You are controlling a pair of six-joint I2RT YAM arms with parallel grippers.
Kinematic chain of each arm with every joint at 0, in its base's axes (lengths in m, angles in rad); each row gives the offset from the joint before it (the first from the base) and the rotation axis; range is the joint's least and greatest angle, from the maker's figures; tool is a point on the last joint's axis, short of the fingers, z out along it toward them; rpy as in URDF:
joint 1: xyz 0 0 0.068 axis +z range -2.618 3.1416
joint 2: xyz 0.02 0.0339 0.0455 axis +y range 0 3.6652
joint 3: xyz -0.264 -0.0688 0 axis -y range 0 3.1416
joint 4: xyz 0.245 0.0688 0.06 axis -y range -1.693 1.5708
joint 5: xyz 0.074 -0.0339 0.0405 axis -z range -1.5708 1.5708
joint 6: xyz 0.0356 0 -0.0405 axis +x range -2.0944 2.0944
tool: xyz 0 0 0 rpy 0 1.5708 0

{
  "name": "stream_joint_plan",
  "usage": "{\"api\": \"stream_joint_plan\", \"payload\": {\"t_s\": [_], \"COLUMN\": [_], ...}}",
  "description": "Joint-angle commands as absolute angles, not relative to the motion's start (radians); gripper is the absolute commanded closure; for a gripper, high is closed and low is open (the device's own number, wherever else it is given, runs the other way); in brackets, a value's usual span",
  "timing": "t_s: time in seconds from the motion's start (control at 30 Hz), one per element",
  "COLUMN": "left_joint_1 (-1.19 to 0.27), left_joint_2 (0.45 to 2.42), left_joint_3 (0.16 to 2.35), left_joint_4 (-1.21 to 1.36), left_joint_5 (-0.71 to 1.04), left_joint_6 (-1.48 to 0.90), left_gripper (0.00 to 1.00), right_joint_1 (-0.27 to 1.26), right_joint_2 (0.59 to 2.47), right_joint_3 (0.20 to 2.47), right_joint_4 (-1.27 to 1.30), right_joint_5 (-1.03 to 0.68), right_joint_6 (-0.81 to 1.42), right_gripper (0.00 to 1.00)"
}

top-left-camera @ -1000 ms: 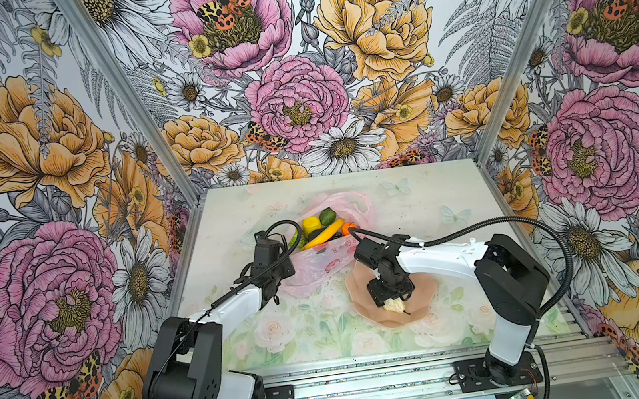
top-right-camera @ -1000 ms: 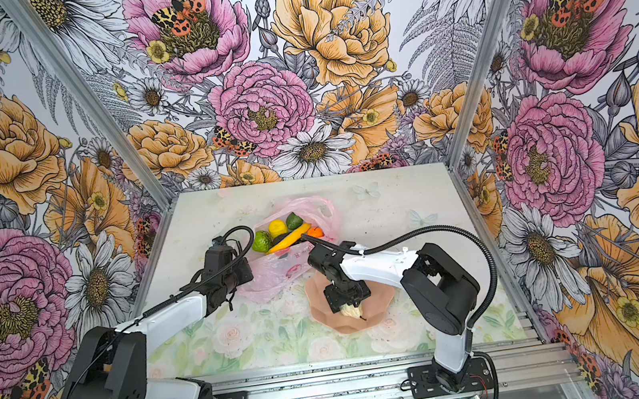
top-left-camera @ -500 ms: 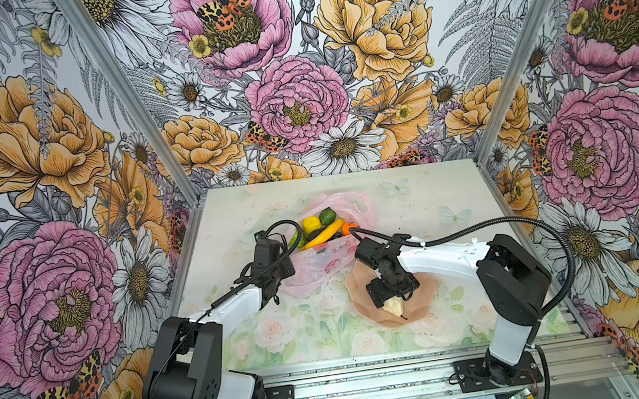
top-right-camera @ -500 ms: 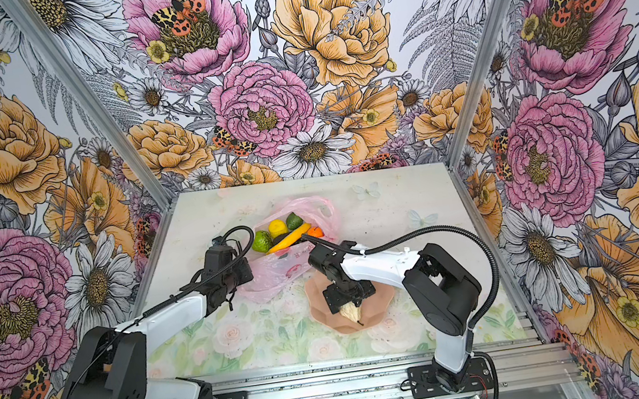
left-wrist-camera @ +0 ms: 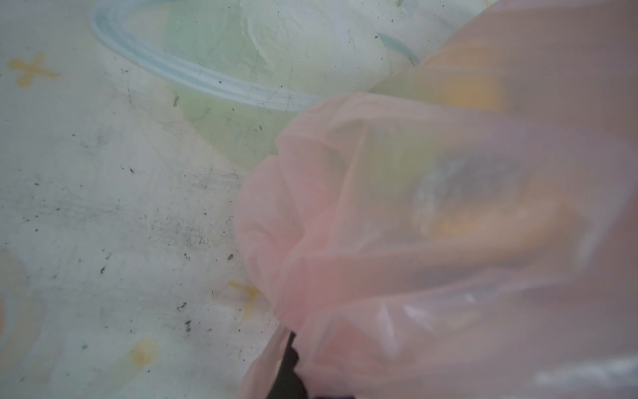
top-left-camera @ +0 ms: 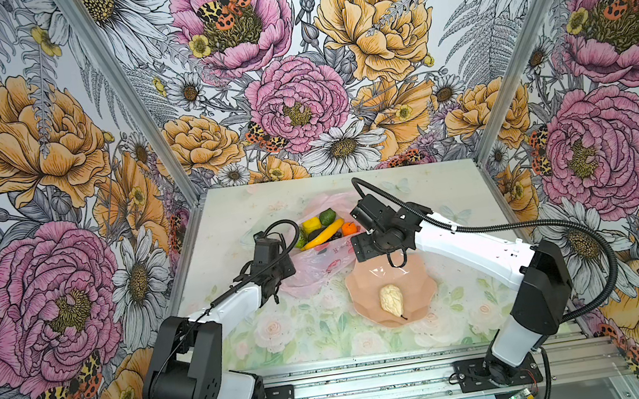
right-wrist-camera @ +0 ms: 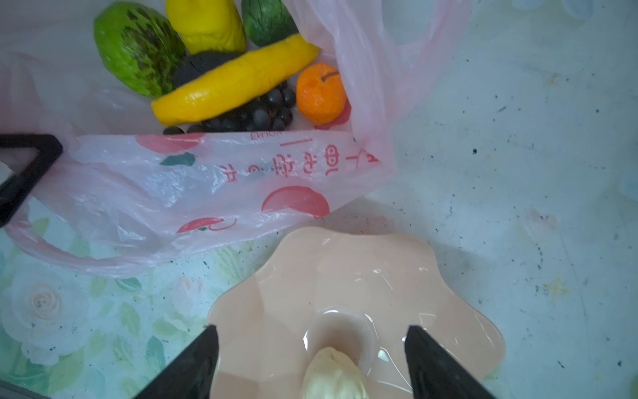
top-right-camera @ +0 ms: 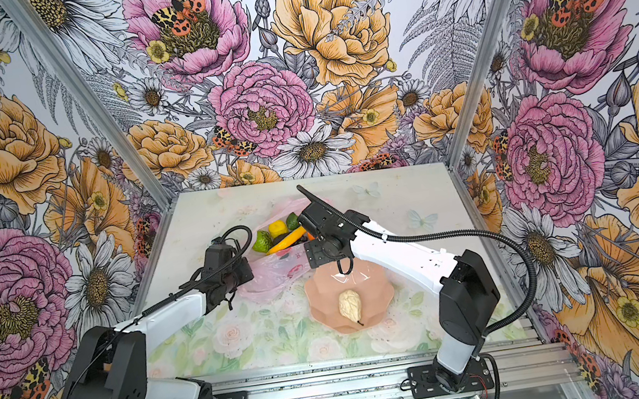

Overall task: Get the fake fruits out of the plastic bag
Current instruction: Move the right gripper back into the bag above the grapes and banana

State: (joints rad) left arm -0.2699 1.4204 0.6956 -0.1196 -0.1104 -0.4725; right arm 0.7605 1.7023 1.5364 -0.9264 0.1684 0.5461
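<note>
Right jaws, wide open and empty, hover over the pear (right-wrist-camera: pixel 331 376) on the plate (right-wrist-camera: pixel 431 293). Left jaws are clamped on the plastic bag (right-wrist-camera: pixel 207 193). The other fake fruits (right-wrist-camera: pixel 234 83) lie ahead in its mouth; the next reach likely goes there.

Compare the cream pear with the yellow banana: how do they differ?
Place: the pear lies alone on the peach plate, out of the pink bag; the banana lies in the bag's open mouth, across the dark grapes.
Colour: the pear is cream, the banana bright yellow.
Shape: the pear is squat with a thin stem; the banana is long and slightly curved.
Shared: both are fake fruits, lying flat.
</note>
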Motion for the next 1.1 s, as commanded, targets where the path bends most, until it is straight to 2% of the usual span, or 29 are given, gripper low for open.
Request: {"api": "stream_joint_plan", "payload": {"t_s": [0.0, 0.2, 0.43, 0.57, 0.63, 0.7, 0.9, 1.07], "left_joint_1": [-0.204, -0.149, -0.223, -0.237, -0.255, -0.266, -0.278, -0.281], "left_joint_2": [1.434, 1.451, 1.377, 1.345, 1.339, 1.372, 1.517, 1.602], "left_joint_3": [0.779, 0.877, 0.859, 0.819, 0.811, 0.829, 0.904, 0.933], "left_joint_4": [-0.122, -0.167, -0.317, -0.334, -0.330, -0.323, -0.350, -0.358], "left_joint_5": [-0.117, -0.152, -0.198, -0.126, -0.105, -0.068, -0.068, -0.079], "left_joint_6": [-0.479, -0.488, -0.596, -0.695, -0.723, -0.721, -0.732, -0.721], "left_gripper": [1.00, 1.00, 0.61, 0.48, 0.35, 0.27, 0.19, 0.20], "right_joint_1": [0.759, 0.758, 0.758, 0.753, 0.749, 0.745, 0.751, 0.763], "right_joint_2": [1.796, 1.965, 2.032, 2.059, 2.077, 2.102, 2.157, 2.144], "right_joint_3": [1.606, 1.738, 1.752, 1.750, 1.759, 1.775, 1.796, 1.767], "right_joint_4": [-0.797, -0.709, -0.637, -0.603, -0.601, -0.598, -0.598, -0.597], "right_joint_5": [0.163, 0.115, 0.090, 0.090, 0.109, 0.122, 0.119, 0.130], "right_joint_6": [0.526, 0.529, 0.521, 0.496, 0.488, 0.479, 0.480, 0.472], "right_gripper": [0.17, 0.23, 0.27, 0.28, 0.28, 0.28, 0.28, 0.28]}}
